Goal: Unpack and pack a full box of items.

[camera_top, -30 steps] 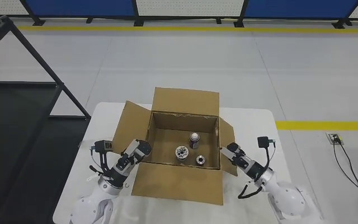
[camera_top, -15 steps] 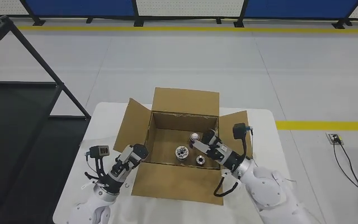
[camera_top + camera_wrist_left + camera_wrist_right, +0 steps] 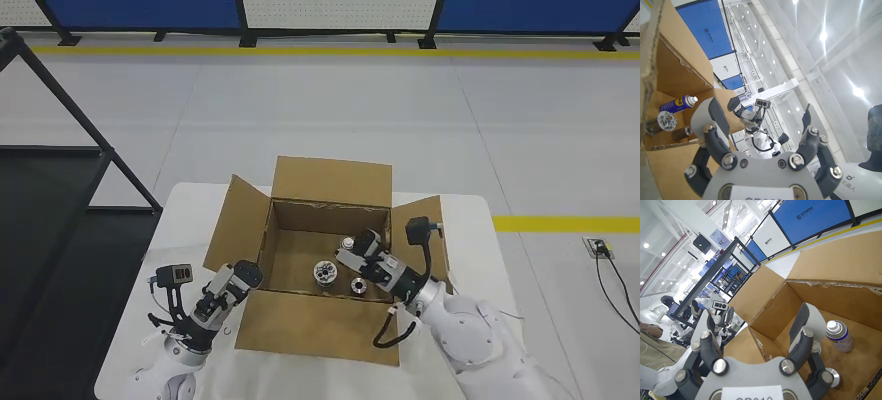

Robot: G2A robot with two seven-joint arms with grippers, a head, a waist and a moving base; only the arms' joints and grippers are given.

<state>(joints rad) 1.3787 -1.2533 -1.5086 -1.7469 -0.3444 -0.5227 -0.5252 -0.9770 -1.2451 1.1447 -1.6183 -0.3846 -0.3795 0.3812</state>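
top: overhead, looking down | wrists: close, low, facing inward | shared: box (image 3: 330, 218)

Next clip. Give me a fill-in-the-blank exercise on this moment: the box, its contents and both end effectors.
1. The open cardboard box holds ___ items.
2. The spray can stands upright and has a ___ cap.
3. The right end effector is over the inside of the box, beside the spray can, with its jaws ___.
4. The left end effector, jaws open, is ___ the box, by its left wall.

Missing words: three; white; open; outside
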